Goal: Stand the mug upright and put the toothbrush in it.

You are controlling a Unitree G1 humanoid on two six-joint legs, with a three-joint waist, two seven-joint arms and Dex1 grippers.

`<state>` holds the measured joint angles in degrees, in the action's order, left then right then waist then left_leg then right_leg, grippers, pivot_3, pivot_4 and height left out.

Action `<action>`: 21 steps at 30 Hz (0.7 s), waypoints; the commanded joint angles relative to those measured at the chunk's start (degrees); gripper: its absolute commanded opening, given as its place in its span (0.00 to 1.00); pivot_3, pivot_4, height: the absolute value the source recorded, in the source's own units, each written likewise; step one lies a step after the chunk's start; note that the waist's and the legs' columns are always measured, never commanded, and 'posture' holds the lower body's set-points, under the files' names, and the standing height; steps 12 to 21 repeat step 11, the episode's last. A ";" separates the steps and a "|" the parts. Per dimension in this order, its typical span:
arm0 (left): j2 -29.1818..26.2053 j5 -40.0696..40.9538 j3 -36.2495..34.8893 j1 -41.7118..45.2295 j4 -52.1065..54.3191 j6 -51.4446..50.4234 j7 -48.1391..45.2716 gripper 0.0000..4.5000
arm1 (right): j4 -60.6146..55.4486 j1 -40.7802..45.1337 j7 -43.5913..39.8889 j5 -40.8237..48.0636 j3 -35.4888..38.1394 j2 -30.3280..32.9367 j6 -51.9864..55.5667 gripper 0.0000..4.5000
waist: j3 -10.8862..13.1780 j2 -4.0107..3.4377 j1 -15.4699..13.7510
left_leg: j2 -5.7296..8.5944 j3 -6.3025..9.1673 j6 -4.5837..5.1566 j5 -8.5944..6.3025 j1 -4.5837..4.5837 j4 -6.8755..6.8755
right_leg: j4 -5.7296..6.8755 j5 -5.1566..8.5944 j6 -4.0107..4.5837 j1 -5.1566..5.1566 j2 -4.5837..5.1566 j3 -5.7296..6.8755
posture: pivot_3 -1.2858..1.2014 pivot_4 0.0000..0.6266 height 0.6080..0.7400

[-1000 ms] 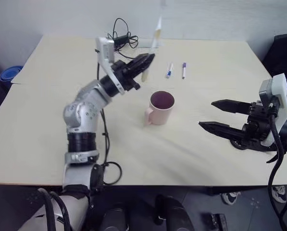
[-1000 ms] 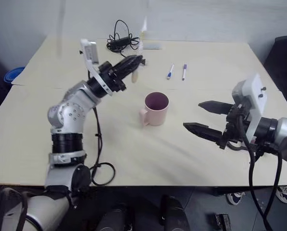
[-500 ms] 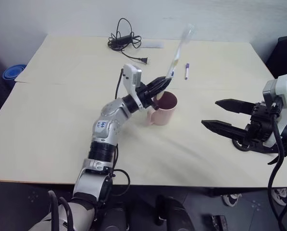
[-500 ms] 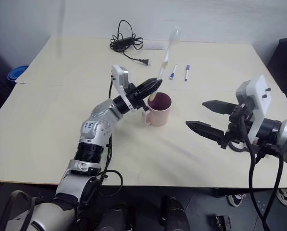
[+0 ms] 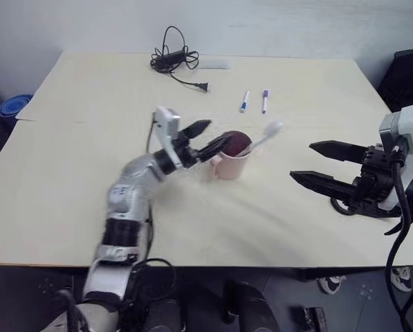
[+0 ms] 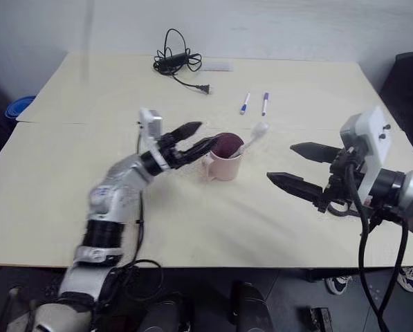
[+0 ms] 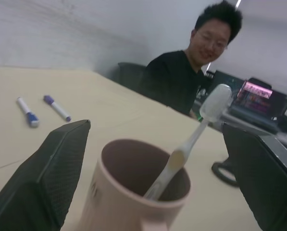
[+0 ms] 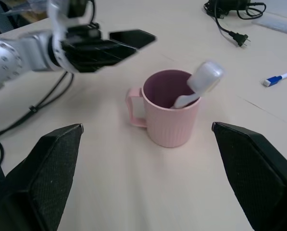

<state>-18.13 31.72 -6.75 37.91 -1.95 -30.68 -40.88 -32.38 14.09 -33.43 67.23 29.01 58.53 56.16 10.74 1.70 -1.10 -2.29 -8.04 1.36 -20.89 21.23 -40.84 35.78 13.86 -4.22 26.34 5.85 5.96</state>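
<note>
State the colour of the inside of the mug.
Dusty purple inside the pale pink mug, clearest in the right wrist view.

Ribbed matt pink mug [image 8: 172, 118], smooth white plastic toothbrush [image 8: 197, 84], matt pale tabletop [image 5: 310, 79].

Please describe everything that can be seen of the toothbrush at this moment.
The toothbrush is slim and white, apparently plastic, with a pale yellowish lower handle. It stands tilted inside the upright pink mug, its lower end inside the mug, its shaft leaning on the rim, its bristle head sticking out above, away from the handle side. Only the mug touches it; the open left pincer is beside the mug.
</note>
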 commanded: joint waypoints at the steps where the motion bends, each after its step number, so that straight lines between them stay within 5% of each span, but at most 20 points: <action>1: -12.08 5.26 -3.10 -0.72 10.11 -7.73 -7.27 0.99 | 2.02 0.21 -3.86 -3.09 -0.85 1.12 -2.73 1.00 | 0.00 0.00 -0.05 | 0.00 0.00 -0.01 -0.01 0.00 -0.01 | 0.01 0.01 0.01 0.00 -0.01 0.00 | 0.52 0.24 1.00; 6: -38.07 3.97 -3.51 -3.16 10.43 -5.12 -30.31 0.99 | 8.03 -1.86 -15.25 -10.46 -3.55 5.59 -6.17 1.00 | 0.03 -0.13 -0.34 | -0.05 -0.09 -0.06 -0.12 -0.01 -0.07 | -0.10 0.03 0.05 -0.01 -0.14 0.01 | 0.52 0.24 1.00; 9: -46.53 1.37 -3.19 -2.91 6.66 0.21 -38.76 0.99 | 11.60 -3.74 -23.71 -13.60 -3.65 9.10 -8.26 1.00 | 0.04 -0.17 -0.48 | -0.04 -0.22 -0.03 -0.18 0.04 -0.09 | -0.20 0.04 0.07 -0.03 -0.15 0.06 | 0.52 0.24 1.00; 21: -49.32 0.26 -2.84 -2.04 3.62 1.95 -41.47 0.99 | 13.95 -3.54 -27.39 -15.09 -3.68 10.53 -9.47 1.00 | 0.04 -0.18 -0.44 | -0.05 -0.28 -0.03 -0.19 0.02 -0.10 | -0.25 0.05 0.07 -0.04 -0.16 0.06 | 0.52 0.24 1.00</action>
